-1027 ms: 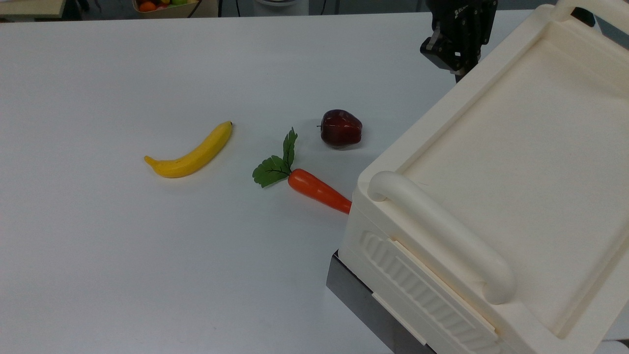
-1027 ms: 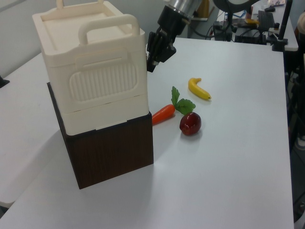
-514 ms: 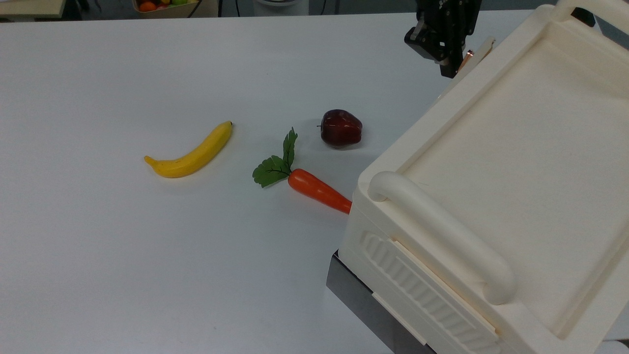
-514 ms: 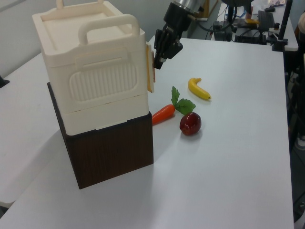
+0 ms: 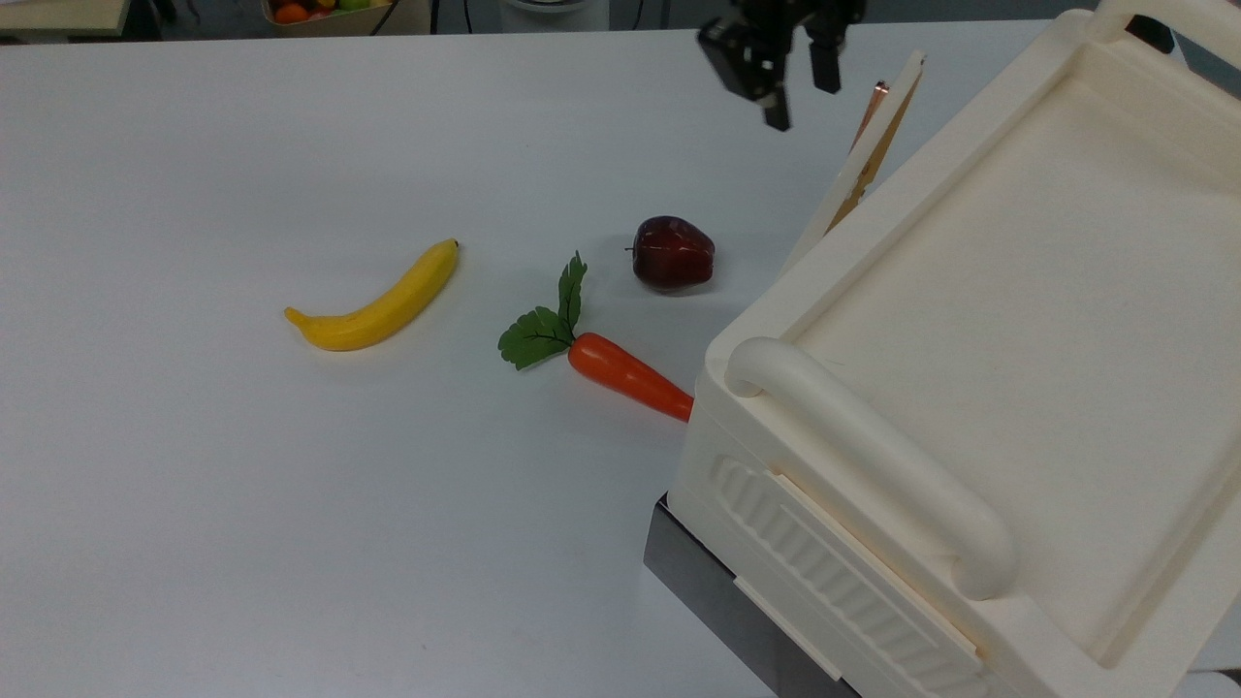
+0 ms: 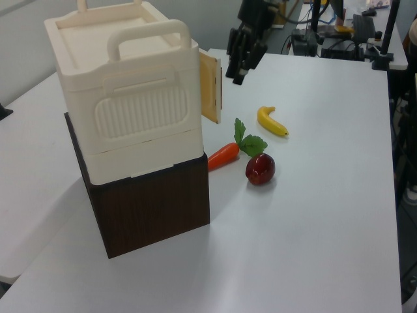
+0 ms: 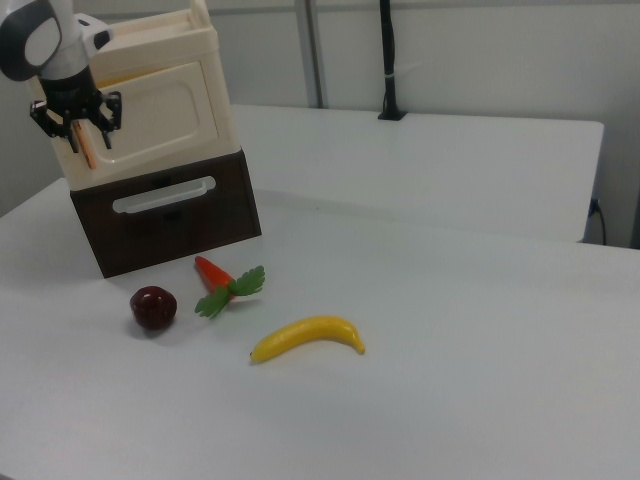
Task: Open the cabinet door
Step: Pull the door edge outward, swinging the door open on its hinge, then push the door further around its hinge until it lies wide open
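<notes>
The cream cabinet (image 5: 1018,291) stands on a dark base (image 6: 156,208) at the top view's right. Its cabinet door (image 5: 866,155) hangs ajar, swung out from the side wall, with the copper bar handle (image 5: 877,92) on its free edge. In the left view the door (image 6: 210,94) sticks out from the cabinet (image 6: 130,111) toward the fruit. My gripper (image 5: 802,97) hovers open just to the top view's left of the handle, apart from it, with nothing between its fingers. In the right view the gripper (image 7: 78,128) sits in front of the door (image 7: 150,120) at its handle edge.
On the white table lie a dark red apple (image 5: 672,252), a carrot (image 5: 625,373) with its tip against the cabinet base, and a banana (image 5: 373,301). A bowl of fruit (image 5: 320,10) stands past the far table edge.
The door went from shut to ajar as the gripper drew its handle outward. The gripper then opened, let go of the handle and moved toward the top view's left.
</notes>
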